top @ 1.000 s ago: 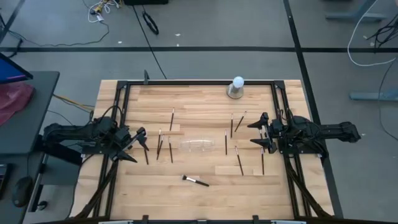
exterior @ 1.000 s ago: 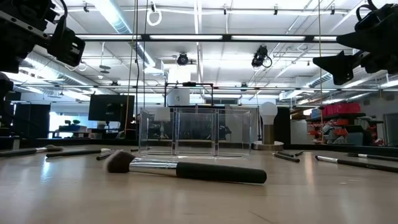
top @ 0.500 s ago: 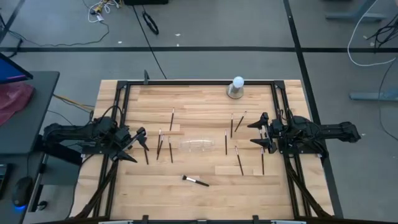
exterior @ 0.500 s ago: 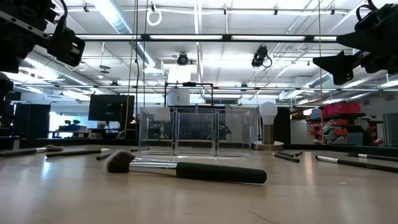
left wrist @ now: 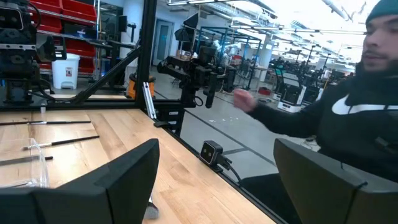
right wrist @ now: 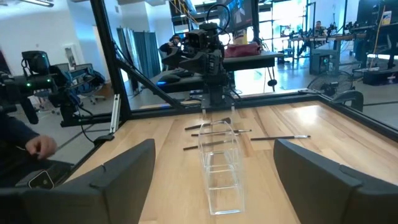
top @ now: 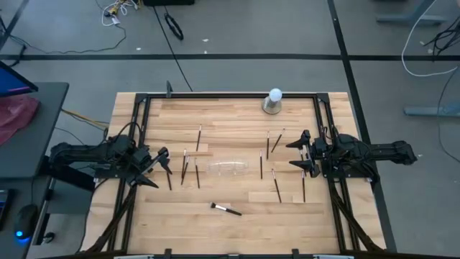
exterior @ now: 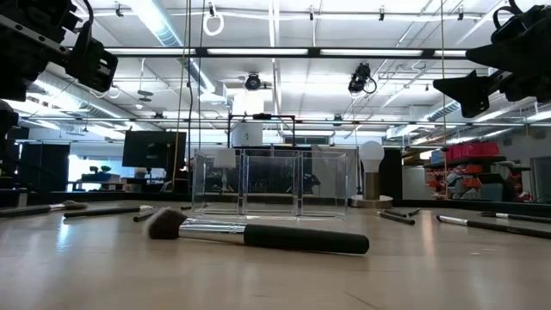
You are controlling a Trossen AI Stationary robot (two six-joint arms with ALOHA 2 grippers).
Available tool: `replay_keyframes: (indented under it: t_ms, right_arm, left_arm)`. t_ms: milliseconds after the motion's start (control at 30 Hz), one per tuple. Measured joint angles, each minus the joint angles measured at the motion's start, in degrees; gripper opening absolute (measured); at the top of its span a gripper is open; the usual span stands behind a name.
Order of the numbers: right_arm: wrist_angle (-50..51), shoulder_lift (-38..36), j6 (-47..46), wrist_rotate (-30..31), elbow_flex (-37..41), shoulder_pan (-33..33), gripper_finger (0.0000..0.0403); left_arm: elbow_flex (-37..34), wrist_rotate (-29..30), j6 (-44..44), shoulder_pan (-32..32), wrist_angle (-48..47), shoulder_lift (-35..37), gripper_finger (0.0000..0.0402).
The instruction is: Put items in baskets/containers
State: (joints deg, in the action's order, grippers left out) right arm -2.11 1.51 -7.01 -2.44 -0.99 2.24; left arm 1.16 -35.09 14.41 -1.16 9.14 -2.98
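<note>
The clear plastic holder (top: 231, 167) stands near the middle of the wooden table (top: 230, 216), empty as far as can be seen. In the low view its upright dividers (exterior: 298, 182) split it into compartments.

The brushes lie flat on the tabletop, none in the holder:
- A group of thin brushes (top: 185, 167) lies just to the left of the holder, with one more (top: 199, 137) farther back.
- Another group (top: 276, 185) lies to the right of the holder, with two (top: 272, 142) farther back toward the white ball.
- One thicker brush (top: 226, 209) with a silvery collar and a bushy head lies apart from the rest, toward the front edge. In the low view it is the nearest object (exterior: 258, 232), head pointing to the picture's left.

The white ball on a grey base (top: 273, 101) stands at the far edge of the table, well apart from the holder.

The left gripper (top: 159, 167) hangs at the left side of the table, fingers spread wide, holding nothing. The right gripper (top: 300, 153) hangs at the right side, fingers likewise spread wide and empty. Neither touches a brush or the holder.

From the left wrist view, a person in a dark top (left wrist: 348, 118) is beside the table with one hand (left wrist: 244, 99) raised.
</note>
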Motion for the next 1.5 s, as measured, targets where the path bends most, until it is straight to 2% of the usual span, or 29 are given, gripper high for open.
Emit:
replay_keyframes:
  t_ms: [467, 600, 733, 900, 1000, 1167, 1300, 1500]
  right_arm:
    - [-0.05, -0.01, 0.2, 0.02, -0.02, 0.0, 0.0327]
    - [-3.5, 0.01, 6.79, 0.48, -0.02, 0.0, 0.0327]
    - [-10.33, 0.0, 0.27, 0.37, -0.02, 0.04, 0.0327]
    - [-13.19, 0.86, -7.15, -3.82, -0.04, 2.37, 0.0327]
    - [-16.7, 4.59, -8.62, -0.4, 0.0, 5.58, 0.0327]
    - [-27.85, 14.86, -7.35, 10.79, -0.02, 11.05, 0.0327]
    - [-34.93, 24.51, -10.46, 18.49, -0.02, 13.48, 0.0327]
    - [-43.97, 36.95, -24.86, 20.0, -0.02, 14.79, 0.0327]
  left_arm:
    - [0.0, 0.0, -0.01, 0.0, -0.01, 0.01, 0.0326]
    - [0.01, 0.0, 0.0, 0.01, -0.02, 0.02, 0.0326]
    - [0.01, -0.01, 0.0, 0.0, -0.02, 0.01, 0.0326]
    - [-0.01, 0.0, 0.0, 0.01, -0.02, 0.02, 0.0326]
    - [0.0, 0.02, 0.0, 0.0, 0.0, 0.01, 0.0326]
    - [0.01, 0.0, 0.0, -0.01, 0.03, 0.0, 0.0326]
    - [0.01, 0.0, -0.01, 0.01, 0.03, 0.0, 0.0326]
    - [0.0, 0.0, -0.02, 0.0, 0.03, 0.02, 0.0326]
